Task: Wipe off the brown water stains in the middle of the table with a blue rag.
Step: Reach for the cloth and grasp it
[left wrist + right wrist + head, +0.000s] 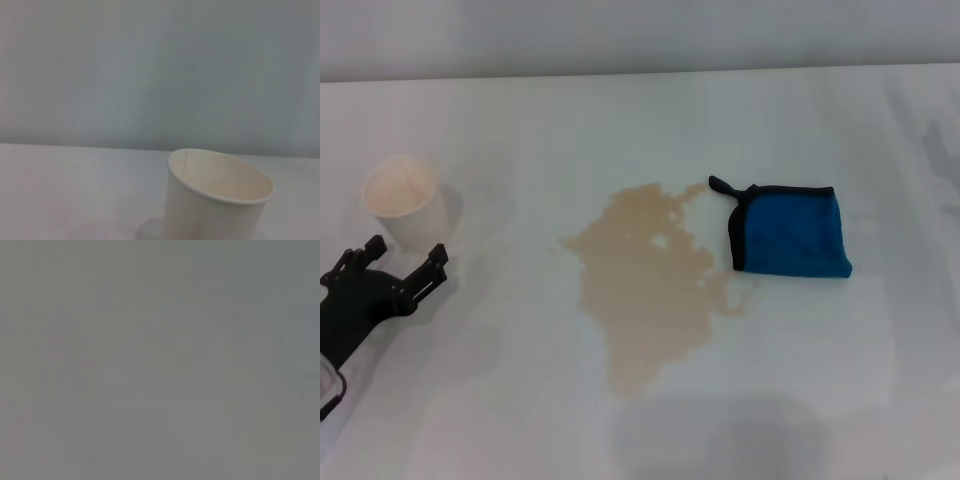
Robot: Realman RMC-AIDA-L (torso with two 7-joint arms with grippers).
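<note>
The brown water stains point(650, 285) form a pale tan, ragged puddle in the middle of the white table point(520, 400). Just to its right lies the blue rag point(790, 232), folded flat, with black edging and a small black loop at the corner nearest the puddle. My left gripper point(405, 262) hovers at the table's left, open and holding nothing, just in front of a paper cup. The right gripper shows in no view; the right wrist view is plain grey.
A white paper cup point(407, 200) stands upright at the left, close behind the left gripper's fingertips; it also fills the lower part of the left wrist view as the cup point(216, 197). A pale wall runs along the table's far edge.
</note>
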